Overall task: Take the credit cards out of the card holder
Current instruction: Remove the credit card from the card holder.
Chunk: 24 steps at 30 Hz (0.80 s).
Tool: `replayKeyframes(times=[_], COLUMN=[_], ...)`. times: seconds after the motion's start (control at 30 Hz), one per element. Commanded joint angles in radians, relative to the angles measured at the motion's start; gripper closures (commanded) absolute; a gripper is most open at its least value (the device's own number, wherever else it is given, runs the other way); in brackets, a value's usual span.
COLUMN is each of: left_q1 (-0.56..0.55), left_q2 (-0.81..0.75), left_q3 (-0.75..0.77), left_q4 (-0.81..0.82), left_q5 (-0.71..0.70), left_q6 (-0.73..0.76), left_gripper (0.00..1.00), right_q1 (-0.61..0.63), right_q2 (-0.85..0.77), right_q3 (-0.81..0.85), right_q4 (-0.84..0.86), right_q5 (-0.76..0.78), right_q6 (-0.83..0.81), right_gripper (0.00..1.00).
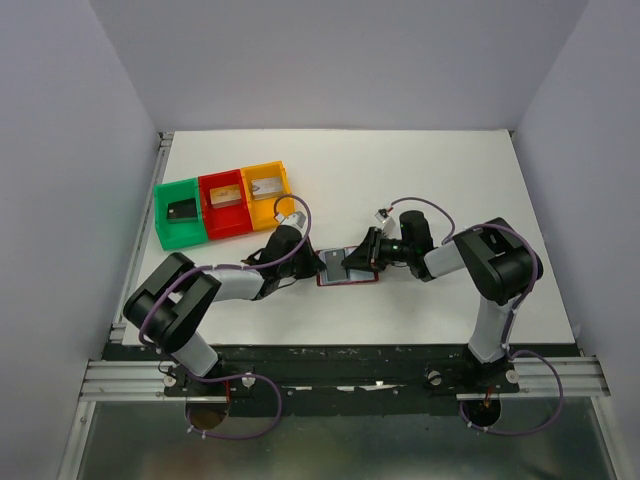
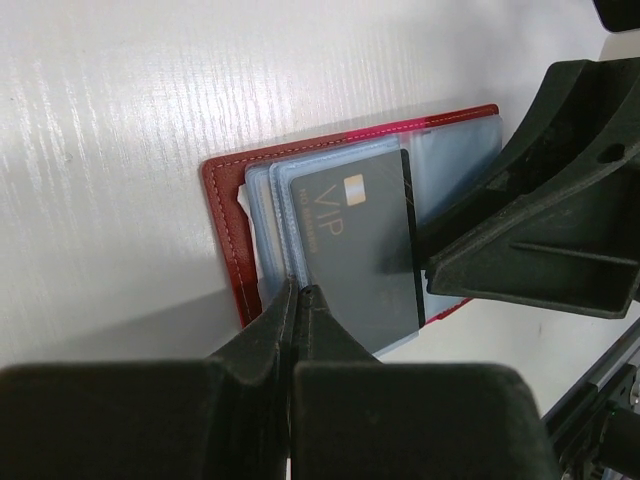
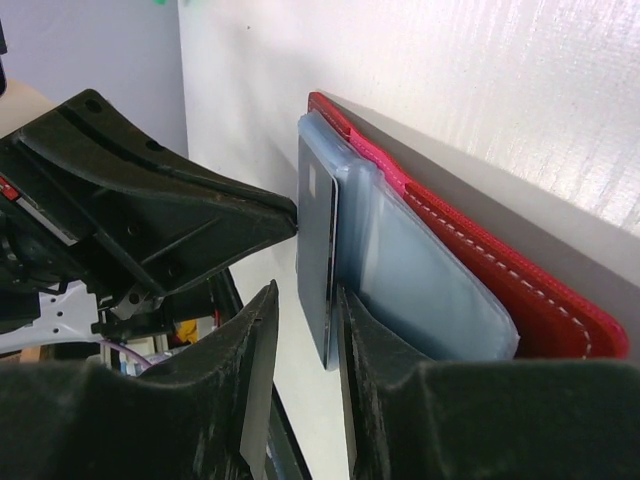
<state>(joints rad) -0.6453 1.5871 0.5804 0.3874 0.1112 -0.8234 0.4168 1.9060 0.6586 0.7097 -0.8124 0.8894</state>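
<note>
The maroon stitched folding card holder [image 1: 347, 268] lies open on the white table [image 1: 450, 180], between the two sets of fingers. The left gripper [image 2: 300, 290] is pinched closed on the edge of the holder's light blue plastic pockets. A black plastic VIP card [image 2: 360, 260] sticks out of a pocket just beyond those fingertips. The right gripper [image 3: 305, 300] straddles its opposite edge. A sliver of gap shows beside one finger, so it is not clamped.

Left arm [image 1: 190, 300], right arm [image 1: 490, 270]: black joint housings, light grey link tubes. Purple cables [image 1: 425, 202] loop along both. Fingers [image 2: 260, 340] matte black plastic, wedge-shaped, ribbed.
</note>
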Motion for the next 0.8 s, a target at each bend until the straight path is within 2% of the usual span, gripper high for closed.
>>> replayKeyframes(times=[0.0, 0.4, 0.77], left_q1=[-0.005, -0.005, -0.013], left_q2=[0.042, 0.083, 0.086], left_q3=[-0.001, 0.004, -0.005], left_q4=[-0.035, 0.05, 0.065], left_q5=[0.004, 0.096, 0.107], left_q6=[-0.002, -0.02, -0.025], left_gripper=[1.0, 1.0, 1.0], right_q1=[0.005, 0.01, 0.01], right_q2=[0.005, 0.001, -0.008], right_q3=[-0.001, 0.024, 0.03], right_q4=[0.06, -0.022, -0.045], right_q5=[-0.05, -0.045, 0.005], right_q6=[0.01, -0.029, -0.015], right_gripper=[0.62, 0.62, 0.62])
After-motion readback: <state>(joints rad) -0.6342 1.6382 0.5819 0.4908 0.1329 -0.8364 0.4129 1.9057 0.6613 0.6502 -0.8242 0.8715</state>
